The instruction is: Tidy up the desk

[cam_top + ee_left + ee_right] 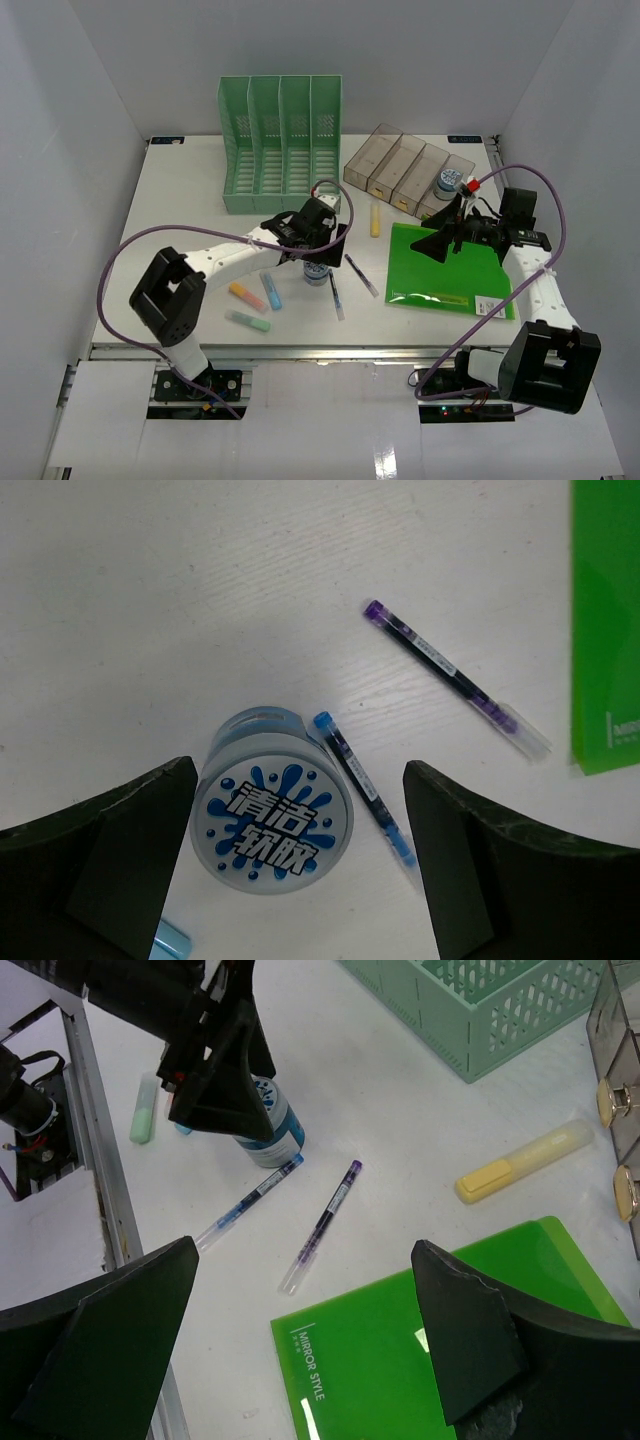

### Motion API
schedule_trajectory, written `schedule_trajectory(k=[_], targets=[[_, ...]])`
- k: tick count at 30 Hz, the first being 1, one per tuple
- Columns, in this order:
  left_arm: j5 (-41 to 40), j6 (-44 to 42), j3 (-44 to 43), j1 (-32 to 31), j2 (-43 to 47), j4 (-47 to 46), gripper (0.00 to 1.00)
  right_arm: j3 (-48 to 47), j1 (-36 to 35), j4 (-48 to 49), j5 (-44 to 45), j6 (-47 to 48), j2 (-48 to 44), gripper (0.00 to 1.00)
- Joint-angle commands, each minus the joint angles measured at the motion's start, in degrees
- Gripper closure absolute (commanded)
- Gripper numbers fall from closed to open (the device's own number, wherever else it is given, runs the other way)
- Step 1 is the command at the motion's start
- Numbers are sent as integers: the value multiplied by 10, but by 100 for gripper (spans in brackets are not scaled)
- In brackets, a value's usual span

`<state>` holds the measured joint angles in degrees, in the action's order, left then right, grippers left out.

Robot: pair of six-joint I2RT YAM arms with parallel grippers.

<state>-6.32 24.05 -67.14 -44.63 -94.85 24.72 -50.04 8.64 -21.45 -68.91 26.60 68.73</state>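
Observation:
The desk (pixel 190 200) is a white tabletop. A round blue jar (pixel 272 815) with a printed lid stands near its middle and also shows in the top view (pixel 316 271). My left gripper (pixel 300 880) is open right above the jar, with one finger (pixel 110 850) close to its left side and the other well off to the right. A blue pen (pixel 363 787) lies against the jar and a purple pen (pixel 455 677) lies beyond it. My right gripper (pixel 305 1360) is open and empty above the back part of a green folder (pixel 420 1360).
A green slotted file rack (pixel 280 140) and a brown translucent drawer box (pixel 405 170) holding another jar (pixel 444 185) stand at the back. A yellow highlighter (pixel 375 220) lies mid-desk. Orange (pixel 244 296), blue (pixel 271 291) and green (pixel 248 320) highlighters lie near the front left.

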Motion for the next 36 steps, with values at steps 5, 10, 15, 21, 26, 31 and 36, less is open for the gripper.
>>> schedule_trajectory(k=[5, 10, 15, 21, 26, 31, 36], targets=[[-115, -5, -66, -33, -53, 89, 4, 12, 28, 0, -54, 16, 2, 6], [-119, -9, -78, -46, -74, 115, 3, 14, 35, -1, -61, 17, 4, 6], [-120, -7, -80, -52, -75, 125, 7, 14, 43, -4, -70, 17, 7, 6], [-115, -7, -92, -53, -77, 133, 34, 14, 59, -10, -84, 17, 9, 6], [-98, -10, -128, -53, -67, 132, 71, 13, 75, -19, -93, 24, 8, 6], [1, -22, -222, -55, -75, 106, 93, 8, 94, -36, -93, 39, 7, 6], [120, -26, -343, -55, -133, 42, 100, 6, 133, -49, -96, 41, 2, 5]])
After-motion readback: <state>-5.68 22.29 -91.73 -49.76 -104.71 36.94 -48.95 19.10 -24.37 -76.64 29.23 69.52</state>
